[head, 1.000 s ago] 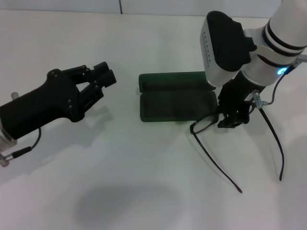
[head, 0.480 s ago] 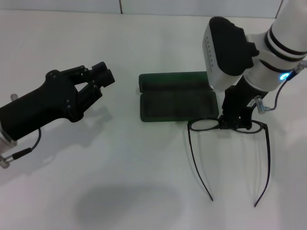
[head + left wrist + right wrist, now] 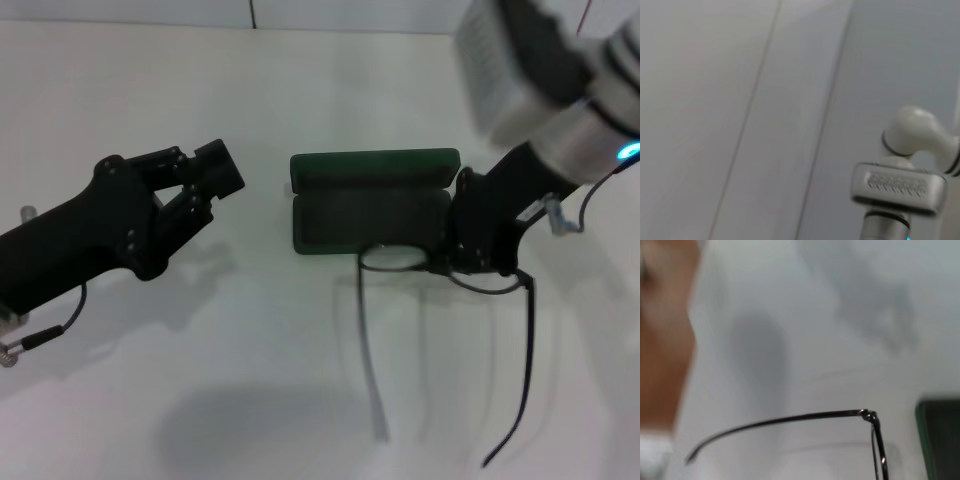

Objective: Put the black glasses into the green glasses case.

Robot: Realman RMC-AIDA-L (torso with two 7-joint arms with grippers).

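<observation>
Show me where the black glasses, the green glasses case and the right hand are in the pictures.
black glasses (image 3: 393, 257): head view, on its left lens.
green glasses case (image 3: 372, 164): head view, on its open lid.
right hand (image 3: 478, 250): head view, at its tips, gripping the frame's bridge.

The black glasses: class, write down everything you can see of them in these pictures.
The black glasses have a thin dark frame with rounded clear lenses and two long slim temple arms, both unfolded and pointing toward the robot. They look light and wiry. The right tool grips the front at about the bridge, its fingers closed on the frame. One lens sits over the near edge of the open green glasses case; they are not inside it. The right wrist view shows one hinge and temple arm above the white table.
</observation>
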